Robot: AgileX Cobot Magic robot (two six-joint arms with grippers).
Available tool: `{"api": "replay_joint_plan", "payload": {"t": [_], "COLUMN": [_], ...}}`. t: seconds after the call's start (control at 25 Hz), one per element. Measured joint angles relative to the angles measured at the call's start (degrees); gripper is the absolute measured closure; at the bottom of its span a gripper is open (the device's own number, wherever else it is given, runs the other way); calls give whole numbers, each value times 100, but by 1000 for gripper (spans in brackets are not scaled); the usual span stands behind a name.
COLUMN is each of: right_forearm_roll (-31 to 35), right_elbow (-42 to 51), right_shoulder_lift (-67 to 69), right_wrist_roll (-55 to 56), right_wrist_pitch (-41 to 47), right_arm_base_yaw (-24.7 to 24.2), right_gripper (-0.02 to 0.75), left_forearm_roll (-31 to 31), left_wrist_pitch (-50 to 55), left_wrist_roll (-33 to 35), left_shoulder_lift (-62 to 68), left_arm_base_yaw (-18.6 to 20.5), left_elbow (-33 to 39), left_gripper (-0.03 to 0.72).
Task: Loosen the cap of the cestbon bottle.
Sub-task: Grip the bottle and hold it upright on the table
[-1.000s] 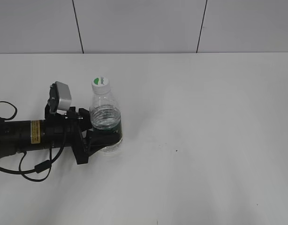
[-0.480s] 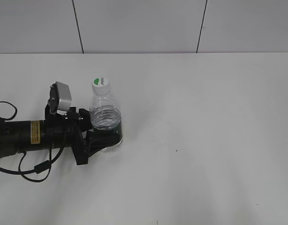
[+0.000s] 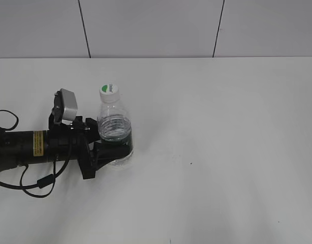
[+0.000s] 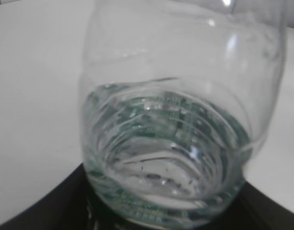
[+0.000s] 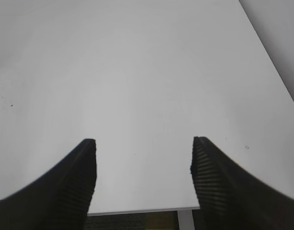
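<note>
The cestbon bottle (image 3: 114,127) stands upright on the white table, clear with a dark green label band low down. Its white cap (image 3: 109,90) with a green mark sits on top, with nothing touching it. My left gripper (image 3: 114,150) reaches in from the left and is shut on the bottle at the label band. In the left wrist view the bottle (image 4: 175,120) fills the frame, with the dark fingers (image 4: 51,211) at the bottom corners. My right gripper (image 5: 143,158) is open over bare table with nothing between its fingers; it is out of the exterior view.
The left arm (image 3: 24,145) and its black cables (image 3: 39,183) lie along the table's left side. A tiled wall (image 3: 156,28) backs the table. In the right wrist view the table's edge (image 5: 137,210) and a white leg (image 5: 185,220) show below the gripper.
</note>
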Motion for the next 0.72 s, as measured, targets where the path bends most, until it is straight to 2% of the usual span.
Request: {"api": "replay_joint_plan", "payload": {"t": [0.72], "right_forearm_roll": [0], "right_elbow": [0], "right_shoulder_lift": [0], "right_wrist_roll": [0], "right_wrist_pitch": [0], "right_arm_base_yaw": [0], "right_gripper": [259], "left_forearm_roll": [-27], "left_wrist_pitch": [191], "left_wrist_roll": [-19], "left_shoulder_lift": [-237], "left_arm_base_yaw": [-6], "left_elbow": [0], "left_gripper": [270]}}
